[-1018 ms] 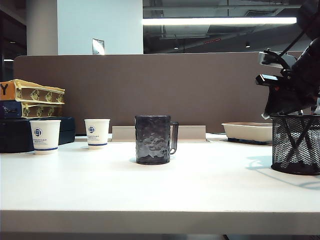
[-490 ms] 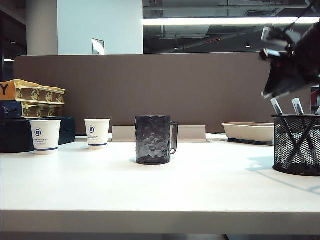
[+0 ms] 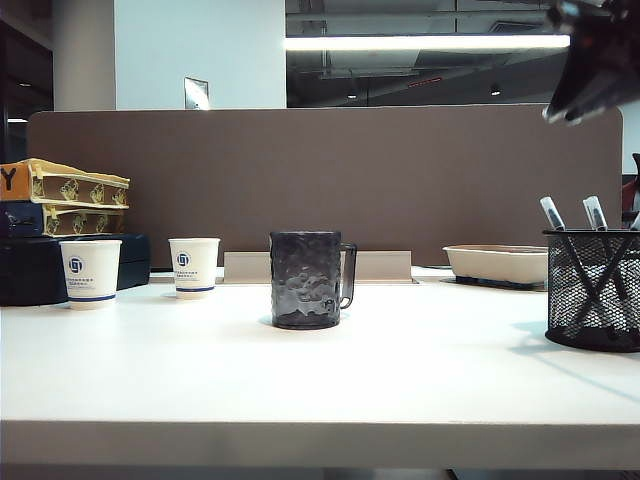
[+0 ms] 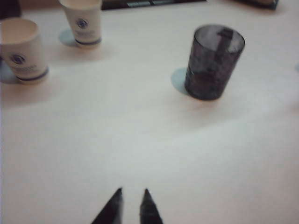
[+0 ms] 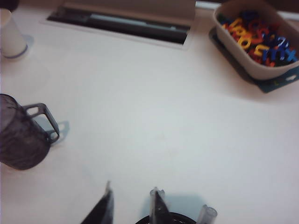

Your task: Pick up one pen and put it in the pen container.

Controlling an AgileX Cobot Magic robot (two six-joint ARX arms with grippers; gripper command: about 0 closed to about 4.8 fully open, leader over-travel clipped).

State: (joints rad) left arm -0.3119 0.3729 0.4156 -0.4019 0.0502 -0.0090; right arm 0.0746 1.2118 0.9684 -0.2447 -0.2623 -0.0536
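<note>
The pen container (image 3: 592, 292), a black wire-mesh cup, stands at the table's right edge. Two pens lean crossed inside it, and the whitish end of one pen (image 3: 552, 213) sticks up over the rim beside the other's. My right gripper (image 3: 565, 117) hangs high above the cup, open and holding nothing. In the right wrist view that gripper (image 5: 132, 197) shows empty jaws, with the container's rim (image 5: 168, 218) and a pen end (image 5: 207, 215) just below. My left gripper (image 4: 132, 192) hovers over bare table, its tips a little apart with nothing between them. It does not show in the exterior view.
A dark dimpled mug (image 3: 308, 279) with a handle stands mid-table. Two paper cups (image 3: 90, 272) (image 3: 194, 266) stand at the left, with stacked boxes (image 3: 60, 200) behind them. A tray (image 5: 261, 72) of coloured letters lies at the back right. A brown partition closes the back.
My right gripper has risen from just over the pen container to high above it and opened. The pens' ends now show over the rim. The left arm has not moved.
</note>
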